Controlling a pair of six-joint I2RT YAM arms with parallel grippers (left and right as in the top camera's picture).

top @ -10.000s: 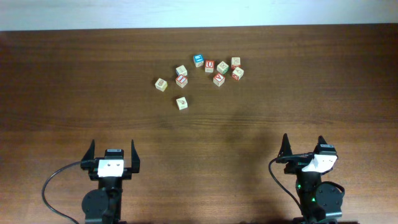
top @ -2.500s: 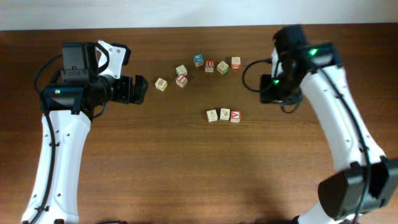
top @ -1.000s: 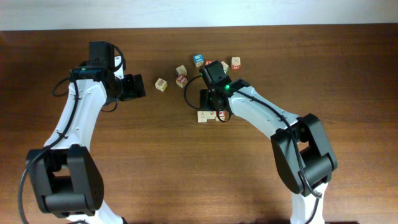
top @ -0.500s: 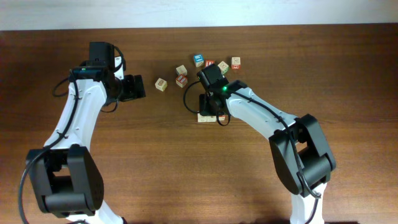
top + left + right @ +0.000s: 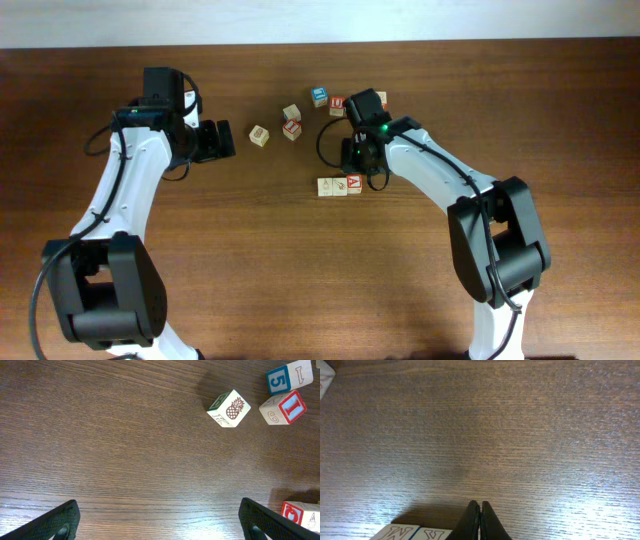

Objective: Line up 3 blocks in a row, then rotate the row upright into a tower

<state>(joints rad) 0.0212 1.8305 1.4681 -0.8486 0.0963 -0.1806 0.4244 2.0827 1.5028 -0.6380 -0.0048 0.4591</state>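
Blocks (image 5: 339, 186): three pale cubes in one row, touching side by side, mid-tabletop (image 5: 200, 260), apart from the loose cluster behind them.
Row axis: the long axis runs left to right across the overhead view.
A block (image 5: 353, 183): right end of the row, red "A" on top, reading upright in the overhead view.
Other two: pale tops, marks too faint to read from overhead.
Right wrist view: two cube tops cut off at the bottom edge, one an M face (image 5: 395, 533) with a blue frame; the other letter is too clipped to read.
Right hand (image 5: 356, 168): fingers pressed together, holding nothing, just behind the A block.
Left hand (image 5: 222, 140): jaws spread wide, empty, well left of the row.
Pineapple cube (image 5: 228, 408): brown pineapple drawing, a green-edged face beside it; nearest to the left hand.
5 cube (image 5: 289, 377): white "5" on blue.
I cube (image 5: 283, 407): red "I" in a red frame, outlined "6" on the next face; just beside the 5 cube.
U cube (image 5: 337, 104): red "U", beside the blue cube (image 5: 319, 96).
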